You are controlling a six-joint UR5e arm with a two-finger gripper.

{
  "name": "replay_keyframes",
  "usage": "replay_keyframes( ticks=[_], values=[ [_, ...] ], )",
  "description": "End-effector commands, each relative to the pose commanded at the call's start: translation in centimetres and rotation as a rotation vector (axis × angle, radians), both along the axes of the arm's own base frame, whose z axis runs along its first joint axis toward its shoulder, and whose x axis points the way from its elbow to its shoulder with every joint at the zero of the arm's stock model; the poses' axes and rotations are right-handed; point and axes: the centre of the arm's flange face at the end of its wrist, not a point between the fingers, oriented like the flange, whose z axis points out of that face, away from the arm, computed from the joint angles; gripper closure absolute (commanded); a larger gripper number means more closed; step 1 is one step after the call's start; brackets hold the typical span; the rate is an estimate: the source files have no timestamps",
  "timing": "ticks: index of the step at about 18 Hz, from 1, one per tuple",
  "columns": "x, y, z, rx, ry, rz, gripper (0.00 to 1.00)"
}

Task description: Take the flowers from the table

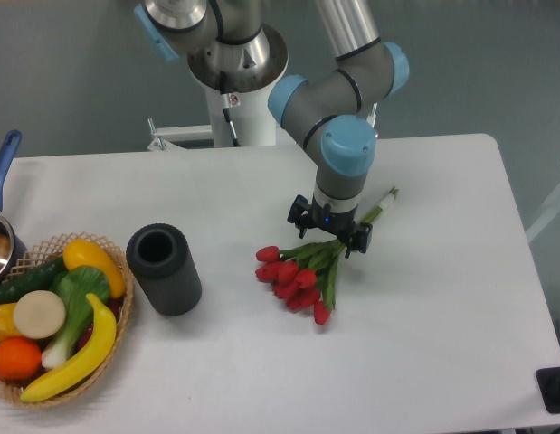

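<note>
Nearest the camera, a wicker basket (117, 339) sat at the table's left front edge, holding a banana (76, 357), an orange (15, 358), a leafy green vegetable with a white stalk (73, 303) and other produce. Just beside its right rim stood a dark cylindrical vase (164, 268), upright, mouth open upward.

Mid-table: the flowers (298, 271), a bunch of red tulips, lay flat on the white table (442, 344). Buds pointed toward the front left; the stems ran back and to the right, their tips showing past the gripper near the far right side.

The gripper (330, 231) hung directly over the stems, just behind the leaves, fingers pointing down. The jaws stood apart, one finger on either side of the stem bundle. Whether the fingertips touched the table could not be told from this view.

Behind it: the wrist and blue-capped joints of the arm, then the arm's base (236, 63) at the far edge. A saucepan handle (3, 165) showed at far left.

Progress, as judged: approach and alignment over the stems looked done. Nothing was grasped yet; the bunch rested wholly on the table. Left to do: any final descent, close on the stems, lift clear.
</note>
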Motion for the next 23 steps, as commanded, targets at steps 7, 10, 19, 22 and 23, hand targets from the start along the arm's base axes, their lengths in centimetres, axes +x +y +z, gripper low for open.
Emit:
replay_keyframes(
  ticks=[7, 10, 19, 22, 23],
  values=[
    [-0.1, 1.4, -1.1, -0.008, -0.008, -0.014, 0.18],
    [-0.3, 1.6, -0.9, -0.007, -0.002, -0.011, 0.68],
    [-2.2, 2.2, 3.2, 0.031, 0.087, 0.058, 1.00],
    [-4.3, 1.8, 5.0, 0.037, 0.134, 0.082, 1.00],
    [-4.8, 1.6, 5.4, 0.037, 0.141, 0.087, 1.00]
  ],
)
